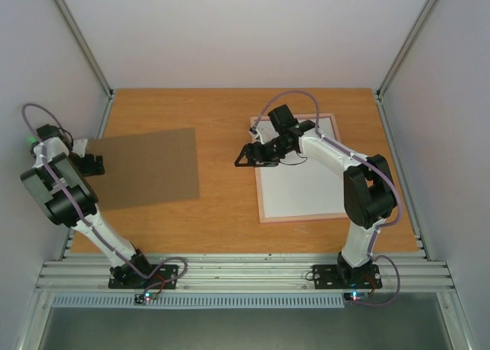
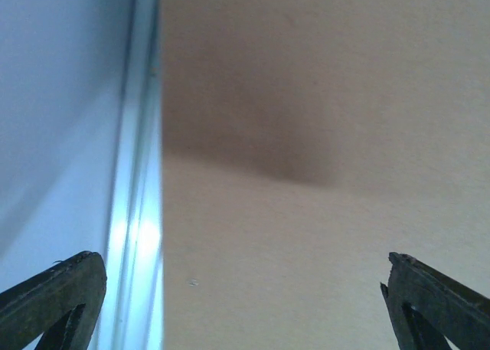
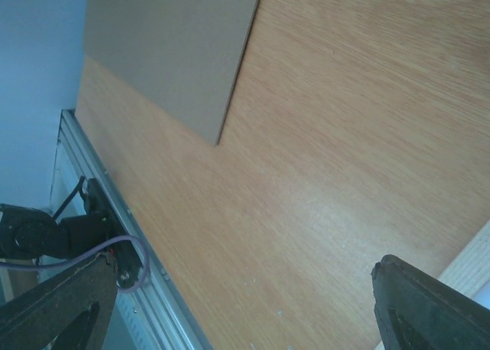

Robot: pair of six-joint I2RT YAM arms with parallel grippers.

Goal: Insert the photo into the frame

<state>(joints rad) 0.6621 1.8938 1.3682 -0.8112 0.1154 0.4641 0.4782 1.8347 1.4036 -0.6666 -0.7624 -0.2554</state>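
Between the right fingers (image 1: 243,158), spread wide and empty, is bare surface (image 1: 222,204). The frame (image 1: 302,218) lies just to their right, long axis running away from the bases, white inside. No photo shows in any view. The left fingers (image 1: 93,165), equally wide and empty, hover at the brown board (image 1: 145,170), well apart. Only the top view shows the frame whole.

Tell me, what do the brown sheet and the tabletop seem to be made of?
The brown sheet looks like matte cardboard or fibreboard: uniform, grainless, thin-edged. The tabletop looks like wood or wood-look laminate: orange-brown with fine grain lines.
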